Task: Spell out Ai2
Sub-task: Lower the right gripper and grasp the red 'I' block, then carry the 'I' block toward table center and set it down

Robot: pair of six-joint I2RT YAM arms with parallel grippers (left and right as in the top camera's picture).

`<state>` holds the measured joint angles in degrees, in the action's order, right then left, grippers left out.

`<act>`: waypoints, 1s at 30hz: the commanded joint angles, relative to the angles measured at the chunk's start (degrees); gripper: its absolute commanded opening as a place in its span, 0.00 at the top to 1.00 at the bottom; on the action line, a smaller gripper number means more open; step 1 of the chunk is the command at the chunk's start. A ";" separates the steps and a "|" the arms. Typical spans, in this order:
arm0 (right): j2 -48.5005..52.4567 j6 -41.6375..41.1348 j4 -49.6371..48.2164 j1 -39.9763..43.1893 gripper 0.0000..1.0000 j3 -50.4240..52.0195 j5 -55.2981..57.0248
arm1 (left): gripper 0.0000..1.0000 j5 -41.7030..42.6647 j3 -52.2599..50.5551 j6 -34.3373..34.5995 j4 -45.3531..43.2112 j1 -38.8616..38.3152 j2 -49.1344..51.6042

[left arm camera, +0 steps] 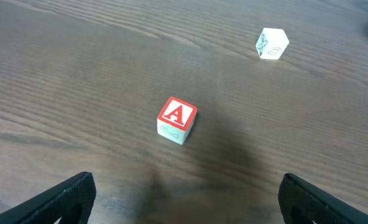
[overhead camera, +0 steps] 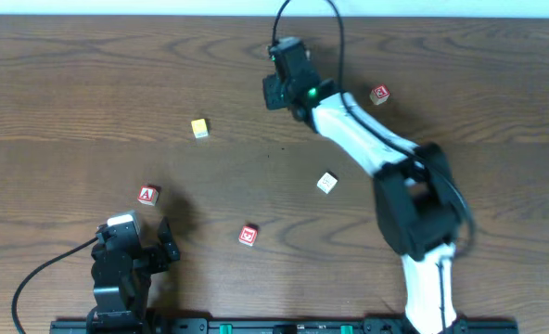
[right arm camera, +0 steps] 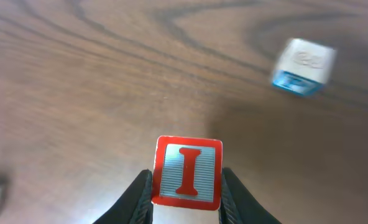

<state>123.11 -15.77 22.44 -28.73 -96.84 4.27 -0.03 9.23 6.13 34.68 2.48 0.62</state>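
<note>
Dark wood-grain surface [overhead camera: 89, 83] is seen beneath both arms. The "I" cube [right arm camera: 188, 172] is gripped between the fingers [right arm camera: 140, 194] of the right pincer [right arm camera: 187, 196]. It is held clear of the surface. In the overhead view it is hidden under the arm, toward the far middle. A blue-faced cube [right arm camera: 303, 67] is seen nearby, too blurred for its character to be read. The "A" cube [left arm camera: 176, 119] is set on the surface ahead of the left pincer [left arm camera: 193, 202] and clear of it. That pincer is spread wide, with only its tips shown. A teal-marked cube [left arm camera: 271, 43] is seen farther off.
</note>
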 commanded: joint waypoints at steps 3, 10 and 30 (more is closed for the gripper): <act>-10.16 -3.08 14.73 -0.31 0.99 -0.90 -0.22 | 0.05 -0.50 -0.44 -0.37 0.02 0.13 -0.26; -22.80 3.80 26.27 -2.49 0.99 6.05 0.13 | 0.05 -0.50 -0.44 -0.37 0.02 0.13 -0.26; -32.57 -21.62 -0.55 -9.18 0.99 38.69 4.72 | 0.05 -0.50 -0.44 -0.37 0.02 0.13 -0.26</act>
<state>87.81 -29.50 23.35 -37.15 -57.91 6.61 -0.03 9.23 6.13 34.65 2.48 0.62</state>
